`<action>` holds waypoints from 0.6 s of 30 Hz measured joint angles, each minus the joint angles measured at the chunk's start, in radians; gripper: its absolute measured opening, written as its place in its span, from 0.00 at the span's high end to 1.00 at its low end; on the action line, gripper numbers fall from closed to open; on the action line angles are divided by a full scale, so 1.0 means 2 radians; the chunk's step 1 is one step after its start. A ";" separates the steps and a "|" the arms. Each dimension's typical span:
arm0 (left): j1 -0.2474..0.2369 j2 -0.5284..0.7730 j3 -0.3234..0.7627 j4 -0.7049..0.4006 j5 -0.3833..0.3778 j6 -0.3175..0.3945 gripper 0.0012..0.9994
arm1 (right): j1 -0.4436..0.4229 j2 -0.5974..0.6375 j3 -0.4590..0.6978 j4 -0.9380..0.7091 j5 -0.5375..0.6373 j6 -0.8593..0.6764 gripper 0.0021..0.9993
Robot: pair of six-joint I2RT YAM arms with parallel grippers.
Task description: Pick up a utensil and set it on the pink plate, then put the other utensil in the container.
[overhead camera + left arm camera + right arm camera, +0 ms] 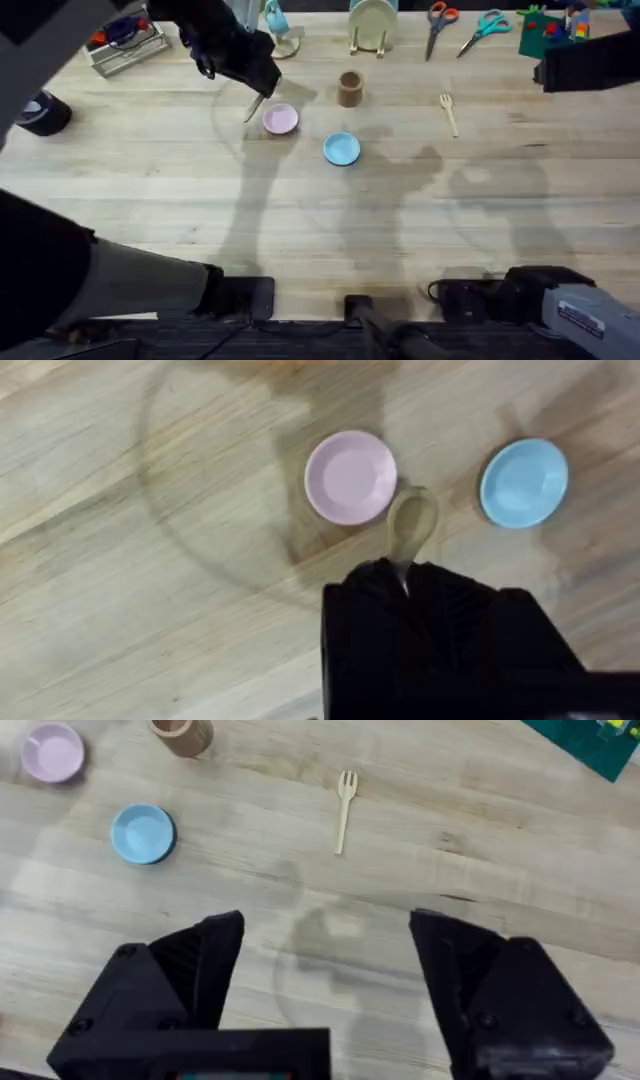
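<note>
The left gripper [258, 98], jaws clamped on the wooden spoon [411, 525], hangs just left of the pink plate [280, 120], so lowering and releasing likely comes next, while the right gripper [325, 960] waits wide open, well to the right of the fork [345, 808] and the container [349, 89].

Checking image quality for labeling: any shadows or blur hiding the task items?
Overhead: left arm large and dark, soft shadows on the table, fork clear. Left wrist: the left claw holds the spoon, shadow beside the pink plate. Right wrist: the right claw open, fork sharp.
</note>
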 joint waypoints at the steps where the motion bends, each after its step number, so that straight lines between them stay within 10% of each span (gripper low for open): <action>1: 0.000 0.000 0.000 0.003 0.002 -0.004 0.96 | 0.000 0.000 0.000 0.000 0.000 0.000 0.00; 18: 0.000 0.075 0.000 0.027 0.011 -0.022 0.96 | 0.000 0.000 0.000 0.000 0.000 0.000 0.00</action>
